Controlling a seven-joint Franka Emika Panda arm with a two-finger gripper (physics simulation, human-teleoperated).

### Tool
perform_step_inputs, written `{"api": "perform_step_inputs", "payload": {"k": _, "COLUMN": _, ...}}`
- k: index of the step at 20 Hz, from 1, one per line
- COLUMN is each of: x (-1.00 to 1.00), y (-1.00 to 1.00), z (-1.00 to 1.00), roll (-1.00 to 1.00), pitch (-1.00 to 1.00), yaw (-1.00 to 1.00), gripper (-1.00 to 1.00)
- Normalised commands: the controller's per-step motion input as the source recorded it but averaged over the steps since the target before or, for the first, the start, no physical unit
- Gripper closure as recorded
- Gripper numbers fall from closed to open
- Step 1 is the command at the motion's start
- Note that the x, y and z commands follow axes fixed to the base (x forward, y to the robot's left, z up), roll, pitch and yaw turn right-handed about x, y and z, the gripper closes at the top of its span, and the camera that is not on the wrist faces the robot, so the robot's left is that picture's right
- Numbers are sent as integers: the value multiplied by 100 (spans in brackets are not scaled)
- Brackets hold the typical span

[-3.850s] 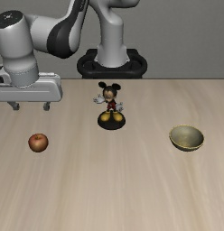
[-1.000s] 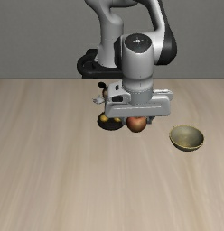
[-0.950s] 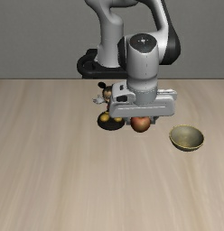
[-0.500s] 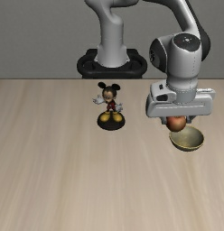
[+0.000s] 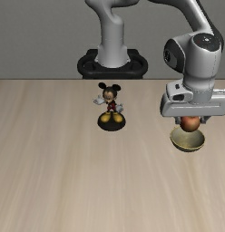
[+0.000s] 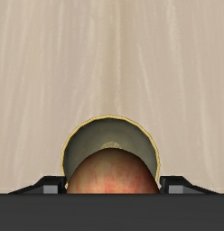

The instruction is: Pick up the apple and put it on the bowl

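My gripper [image 5: 190, 121] is shut on the red apple [image 5: 190, 122] and holds it just above the olive bowl [image 5: 188, 140] at the exterior view's right. In the wrist view the apple [image 6: 111, 173] sits between the dark fingertips [image 6: 52, 186], and the bowl [image 6: 111, 135] lies directly beneath it with its rim showing around the fruit. The apple hangs clear of the bowl's inside.
A Mickey Mouse figurine [image 5: 110, 106] stands on a dark round base near the table's middle, to the exterior view's left of the bowl. The robot's base [image 5: 114, 63] sits at the far edge of the wooden table [image 5: 69, 181].
My gripper has carried the apple from beside the figurine toward the exterior view's right, to a spot over the bowl. Much earlier the apple lay on the table at the left.
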Motion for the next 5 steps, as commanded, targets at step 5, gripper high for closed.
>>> {"api": "perform_step_inputs", "payload": {"k": 5, "x": 0, "y": 0, "z": 0, "roll": 0, "pitch": 0, "yaw": 0, "gripper": -100}}
